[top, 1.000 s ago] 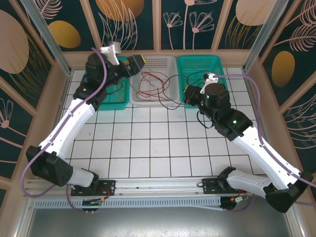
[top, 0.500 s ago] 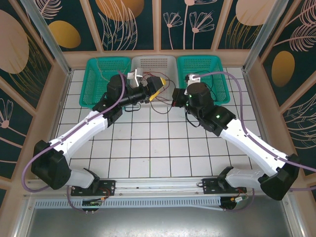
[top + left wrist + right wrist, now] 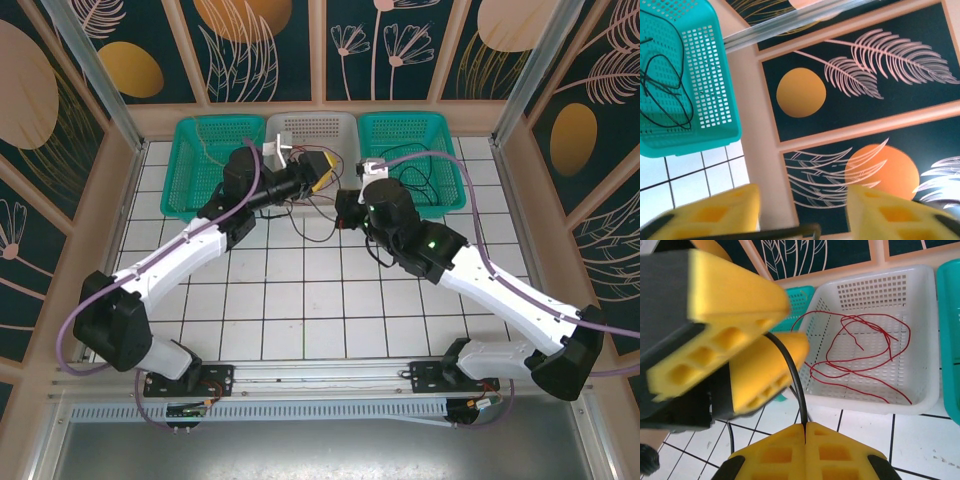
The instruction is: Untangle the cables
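My right gripper [image 3: 805, 426] is shut on a thin black cable [image 3: 792, 375] that rises from its tips. That cable runs up between the yellow fingers of my left gripper [image 3: 792, 327], which stand apart around it. In the left wrist view the left gripper [image 3: 802, 200] shows a wide gap, with the black cable [image 3: 765, 233] crossing low between the fingers. From above, the left gripper [image 3: 322, 170] and right gripper [image 3: 343, 208] meet in front of the white basket [image 3: 310, 125]. A red cable [image 3: 855, 355] lies coiled in the white basket [image 3: 920, 390].
A teal basket [image 3: 410, 125] at the back right holds loose black cables [image 3: 420, 180]. Another teal basket [image 3: 195, 160] stands at the back left. The left wrist view shows a teal basket [image 3: 710, 75] with black cable [image 3: 665, 95] and the patterned wall behind.
My left arm swung from the back left to the centre and its fingers narrowed around the black cable. The right arm shifted left, still shut on that cable.
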